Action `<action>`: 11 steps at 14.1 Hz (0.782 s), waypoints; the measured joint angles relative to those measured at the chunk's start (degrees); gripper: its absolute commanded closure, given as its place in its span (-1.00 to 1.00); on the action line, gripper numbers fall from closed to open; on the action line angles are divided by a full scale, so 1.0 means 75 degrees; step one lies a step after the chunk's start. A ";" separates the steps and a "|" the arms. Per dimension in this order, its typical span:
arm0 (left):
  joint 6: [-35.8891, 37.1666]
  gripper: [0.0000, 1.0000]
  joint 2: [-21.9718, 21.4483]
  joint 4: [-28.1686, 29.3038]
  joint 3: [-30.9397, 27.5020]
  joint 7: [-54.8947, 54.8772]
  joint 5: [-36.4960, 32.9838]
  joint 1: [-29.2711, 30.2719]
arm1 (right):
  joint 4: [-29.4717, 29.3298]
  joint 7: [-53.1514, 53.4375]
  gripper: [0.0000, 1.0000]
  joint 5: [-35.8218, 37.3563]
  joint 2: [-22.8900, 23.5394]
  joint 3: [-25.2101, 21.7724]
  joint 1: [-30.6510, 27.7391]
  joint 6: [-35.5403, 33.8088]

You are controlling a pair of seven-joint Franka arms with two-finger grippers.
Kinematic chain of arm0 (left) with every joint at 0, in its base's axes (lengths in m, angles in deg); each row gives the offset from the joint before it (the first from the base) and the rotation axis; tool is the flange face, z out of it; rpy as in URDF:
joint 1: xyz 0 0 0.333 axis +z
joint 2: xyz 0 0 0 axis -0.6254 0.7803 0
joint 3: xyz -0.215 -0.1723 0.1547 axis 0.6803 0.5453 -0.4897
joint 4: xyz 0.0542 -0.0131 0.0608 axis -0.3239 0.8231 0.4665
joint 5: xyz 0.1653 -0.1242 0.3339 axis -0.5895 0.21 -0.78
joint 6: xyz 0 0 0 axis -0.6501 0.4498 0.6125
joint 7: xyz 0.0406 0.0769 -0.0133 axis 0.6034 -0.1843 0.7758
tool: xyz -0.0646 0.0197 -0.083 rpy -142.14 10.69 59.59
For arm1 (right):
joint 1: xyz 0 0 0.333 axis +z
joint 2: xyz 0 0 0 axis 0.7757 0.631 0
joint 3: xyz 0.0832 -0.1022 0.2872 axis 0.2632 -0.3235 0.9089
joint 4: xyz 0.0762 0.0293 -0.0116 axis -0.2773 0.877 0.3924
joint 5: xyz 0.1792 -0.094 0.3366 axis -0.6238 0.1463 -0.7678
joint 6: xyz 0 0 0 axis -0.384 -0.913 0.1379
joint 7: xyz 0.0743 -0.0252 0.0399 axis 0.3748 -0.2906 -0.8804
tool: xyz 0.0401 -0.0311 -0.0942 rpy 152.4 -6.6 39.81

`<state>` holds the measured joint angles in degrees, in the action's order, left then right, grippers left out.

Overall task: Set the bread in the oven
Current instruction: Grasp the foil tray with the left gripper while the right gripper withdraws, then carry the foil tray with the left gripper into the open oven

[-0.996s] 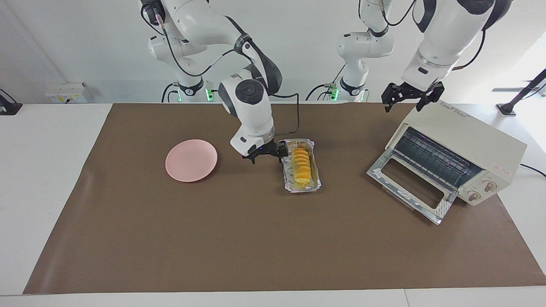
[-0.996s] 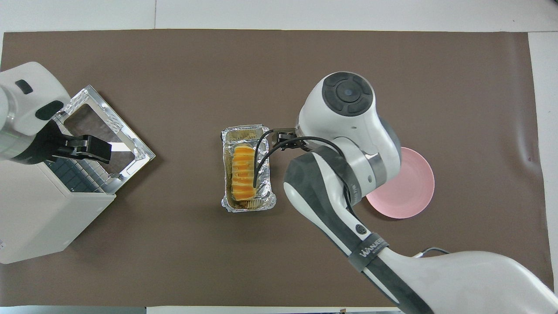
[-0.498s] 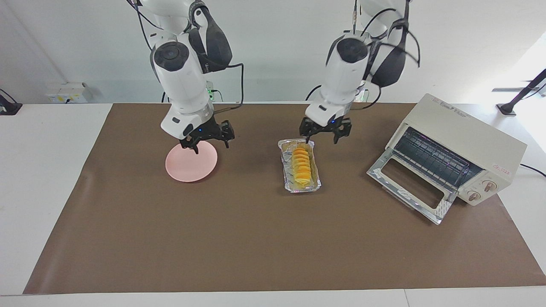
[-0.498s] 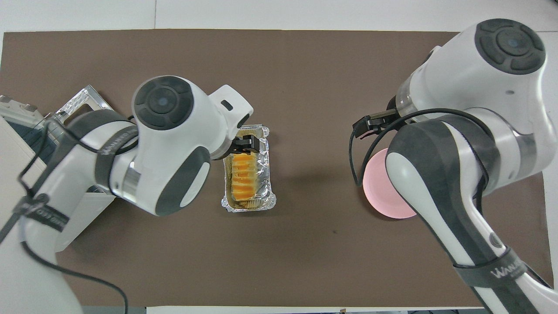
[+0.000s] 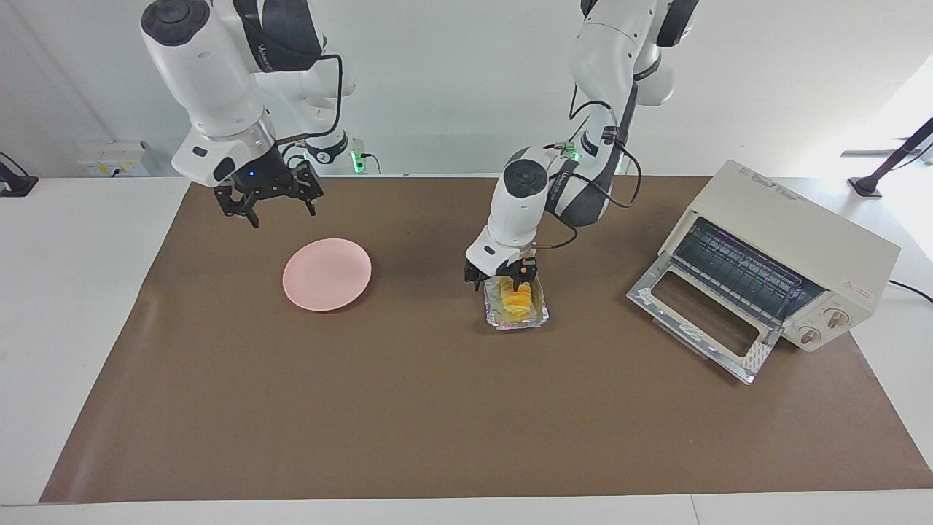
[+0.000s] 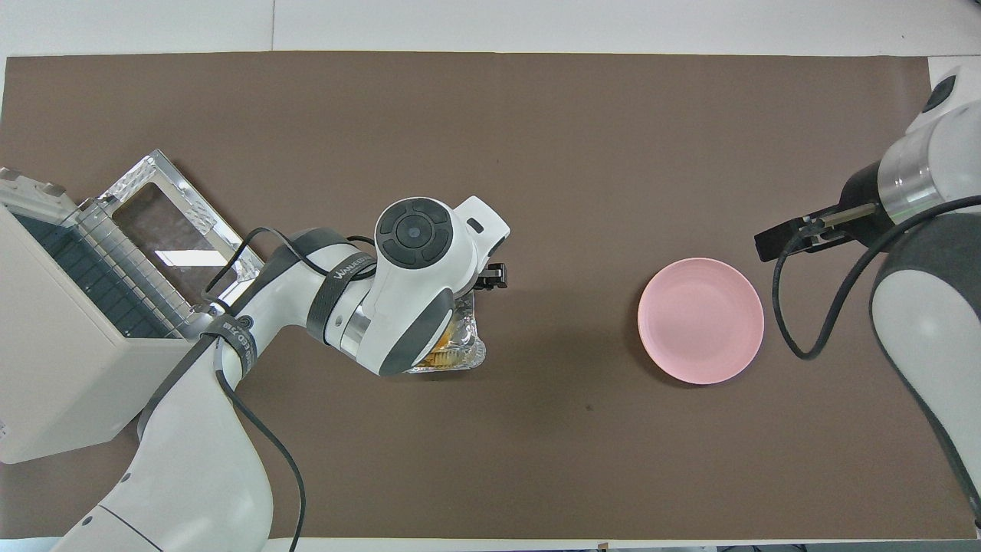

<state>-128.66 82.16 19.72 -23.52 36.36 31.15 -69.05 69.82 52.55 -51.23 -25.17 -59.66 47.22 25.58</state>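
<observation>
The golden ridged bread lies in a crinkled foil tray mid-table; in the overhead view only a sliver of the bread shows under the left arm. My left gripper is open and low over the bread, with a finger at each side of the tray. Whether it touches the bread I cannot tell. The cream oven stands at the left arm's end, with its glass door dropped open. My right gripper is open and empty, raised above the mat beside the plate.
A round pink plate lies on the brown mat toward the right arm's end; it also shows in the overhead view. The oven and its open door point toward the table's middle.
My left gripper has come down from above the oven to low over the bread. My right gripper has risen and drawn away from the tray toward its own end.
</observation>
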 measured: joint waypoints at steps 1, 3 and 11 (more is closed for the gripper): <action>0.0002 -0.27 -0.0001 0.0011 0.0000 0.0000 -0.0002 -0.0038 | 0.0007 0.0000 -1.00 0.0000 -0.0049 0.0017 0.0001 -0.0001; 0.0003 0.52 -0.0002 0.0123 -0.0001 0.0102 -0.0002 -0.0177 | 0.0017 0.0000 -1.00 0.0000 -0.0077 0.0038 0.0002 -0.0001; 0.0442 1.00 -0.0075 0.0112 -0.0265 0.0378 -0.0004 -0.0263 | 0.0031 0.0029 -1.00 0.0000 -0.0088 -0.0230 -0.0008 -0.0165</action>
<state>-125.34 81.60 20.56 -25.50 39.19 31.11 -71.03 70.05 52.76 -51.23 -25.83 -61.39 47.16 24.35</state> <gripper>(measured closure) 0.982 0.000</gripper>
